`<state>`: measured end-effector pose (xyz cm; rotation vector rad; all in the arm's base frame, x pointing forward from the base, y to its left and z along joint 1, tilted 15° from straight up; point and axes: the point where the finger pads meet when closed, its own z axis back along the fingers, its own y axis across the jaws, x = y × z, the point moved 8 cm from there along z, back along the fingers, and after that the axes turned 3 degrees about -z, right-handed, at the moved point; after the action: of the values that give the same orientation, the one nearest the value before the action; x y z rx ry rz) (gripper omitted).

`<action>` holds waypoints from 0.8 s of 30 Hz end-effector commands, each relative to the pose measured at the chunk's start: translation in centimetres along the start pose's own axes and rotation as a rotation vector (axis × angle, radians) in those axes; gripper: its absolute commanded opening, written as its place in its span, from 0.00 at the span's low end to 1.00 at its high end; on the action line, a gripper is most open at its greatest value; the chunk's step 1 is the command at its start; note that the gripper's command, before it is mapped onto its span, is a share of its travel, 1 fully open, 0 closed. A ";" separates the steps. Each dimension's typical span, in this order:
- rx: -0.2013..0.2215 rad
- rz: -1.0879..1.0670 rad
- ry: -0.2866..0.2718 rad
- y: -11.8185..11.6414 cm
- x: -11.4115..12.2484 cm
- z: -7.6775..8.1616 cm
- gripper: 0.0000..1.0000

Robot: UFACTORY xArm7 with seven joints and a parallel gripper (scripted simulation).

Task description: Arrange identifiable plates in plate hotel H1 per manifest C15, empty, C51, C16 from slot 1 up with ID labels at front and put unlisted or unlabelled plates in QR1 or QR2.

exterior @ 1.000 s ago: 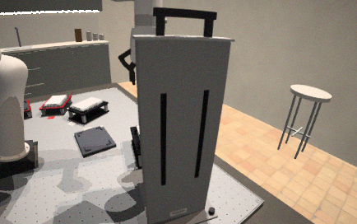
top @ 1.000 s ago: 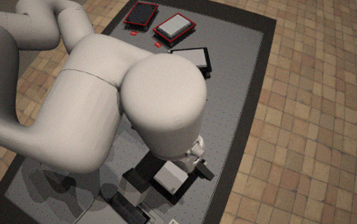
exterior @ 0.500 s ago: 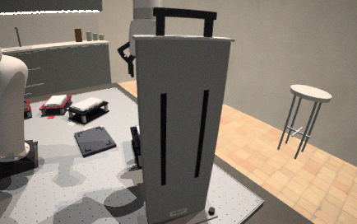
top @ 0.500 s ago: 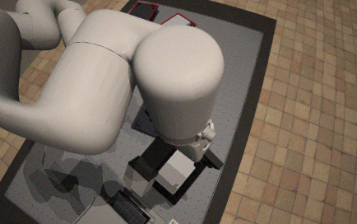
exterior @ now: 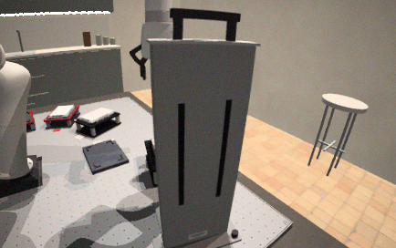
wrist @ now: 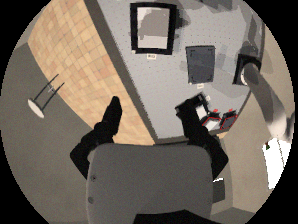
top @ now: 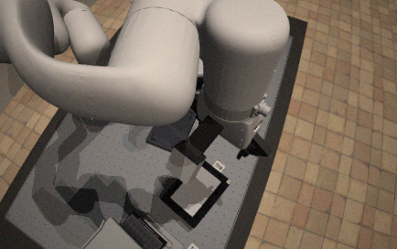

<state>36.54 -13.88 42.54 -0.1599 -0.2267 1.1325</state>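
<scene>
Gripper (wrist: pixel 149 123) high above the deck (exterior: pixel 255 214) beside the plate hotel (exterior: pixel 201 137), fingers spread wide, holding nothing.

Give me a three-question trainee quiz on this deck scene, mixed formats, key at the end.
1. True or false: the pincer is shut on a plate.
2. In the exterior view, what stands on the tiled floor to the right of the tall grey tower? A) a stool B) a cart C) a bin
3. Fill in: in the exterior view, the plate at the far left of the deck sits in a nest with a ____ rim.

Key:
1. False; its fingers stand wide apart with nothing between them.
2. A, the stool.
3. Red.
</scene>
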 end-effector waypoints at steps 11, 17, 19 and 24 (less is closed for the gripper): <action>-0.003 0.002 0.000 0.0 0.9 -0.2 1.00; -0.003 0.002 0.000 0.0 0.9 -1.0 1.00; -0.003 0.002 0.000 0.0 0.9 -1.4 1.00; -0.003 0.002 0.000 0.0 0.9 -2.2 1.00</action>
<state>37.34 -13.06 40.79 -0.1604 -0.2256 1.1346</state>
